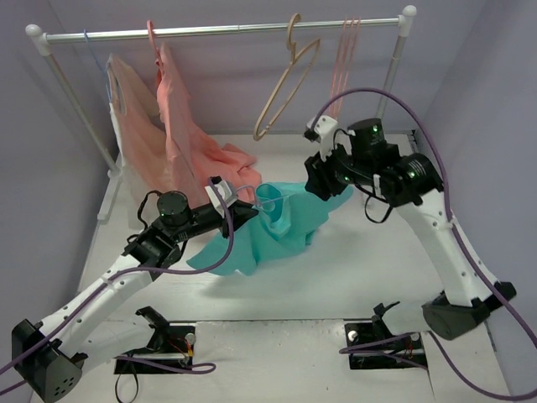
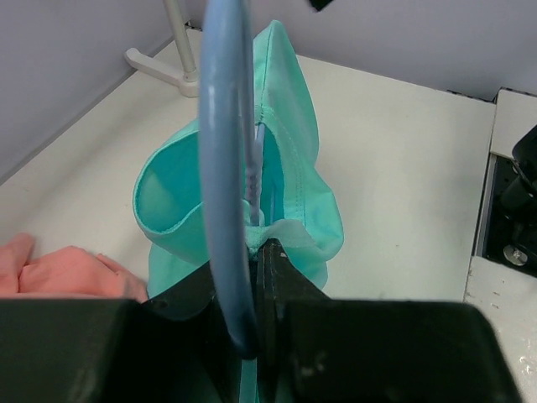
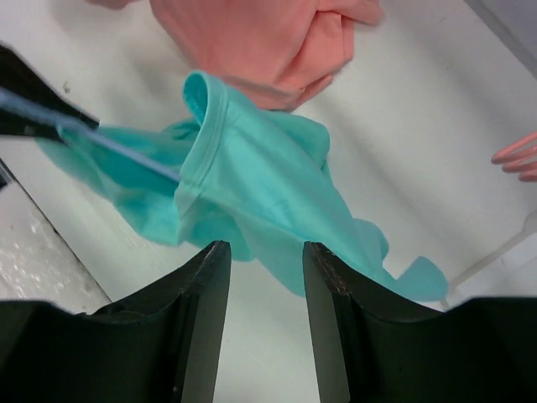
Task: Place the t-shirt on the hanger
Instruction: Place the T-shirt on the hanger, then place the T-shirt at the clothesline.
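Pale lilac walls (image 1: 235, 75) enclose a white table (image 1: 369, 260) with a white clothes rail (image 1: 226, 28) behind

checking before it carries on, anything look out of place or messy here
The salmon-pink garment hanging from the rail sags down, its lower part crumpled on the table. The beige hanger hangs empty and tilted. The t-shirt is threaded on the hanger only at its collar, the rest hanging over the table.

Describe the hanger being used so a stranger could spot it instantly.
Below the clothes rail, a teal t-shirt hangs over the table. The hanger pokes into its collar, clamped in the left gripper. It is thin light-blue wire, unlike the thick beige hanger and pink hangers on the rail.
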